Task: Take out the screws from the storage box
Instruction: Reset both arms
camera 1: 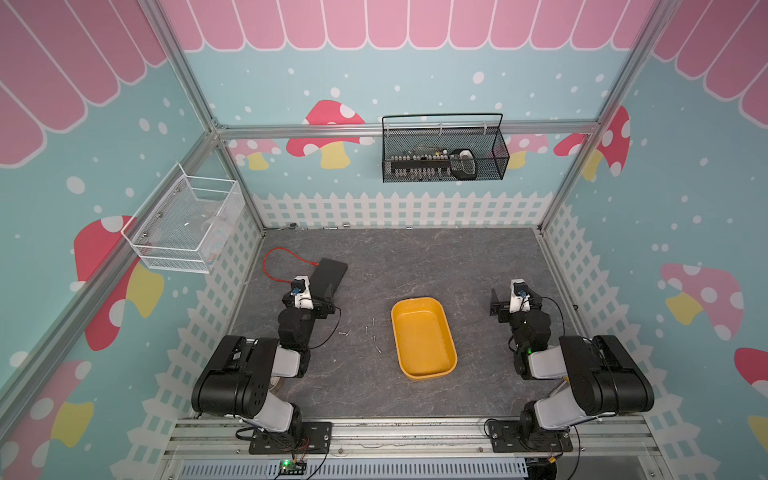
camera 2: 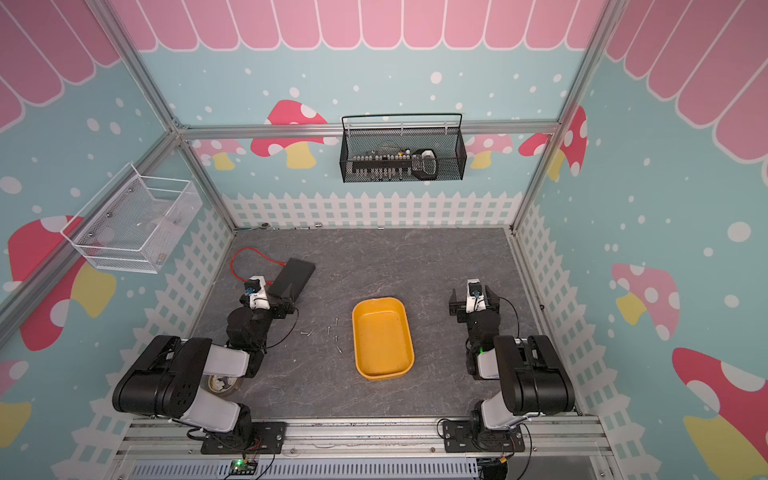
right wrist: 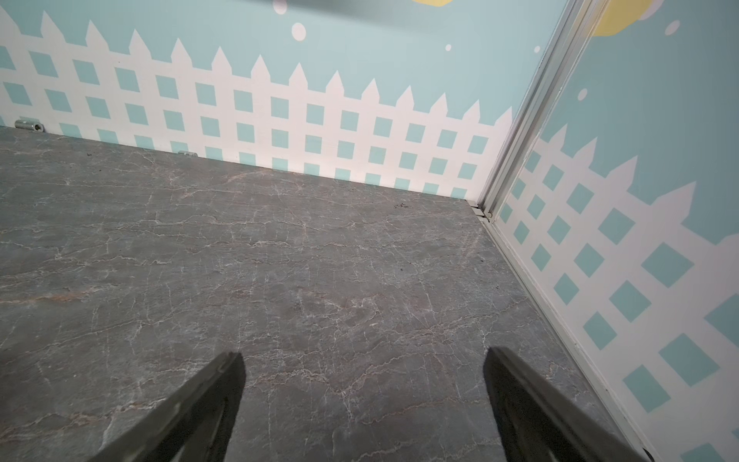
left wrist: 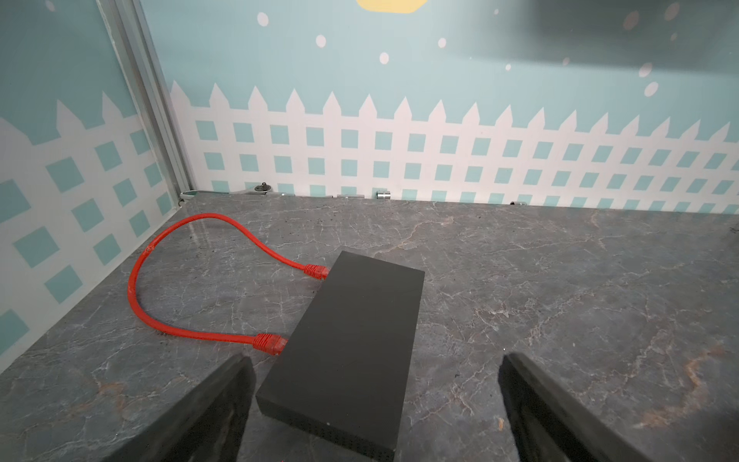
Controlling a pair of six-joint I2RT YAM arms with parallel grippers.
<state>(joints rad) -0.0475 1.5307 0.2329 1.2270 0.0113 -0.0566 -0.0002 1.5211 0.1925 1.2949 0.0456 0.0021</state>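
left pincer: jaws wide apart, nothing gripped, above near end of flat black rectangular box
tiny silver metal screws: loose on grey marbled worktop, between both pincers
yellow-orange plastic tub: just beside screws, toward right pincer
right pincer: jaws apart, nothing gripped

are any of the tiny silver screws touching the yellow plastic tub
Apart. In a top view bare grey table separates the nearest of the tiny silver metal screws from the yellow-orange plastic tub.
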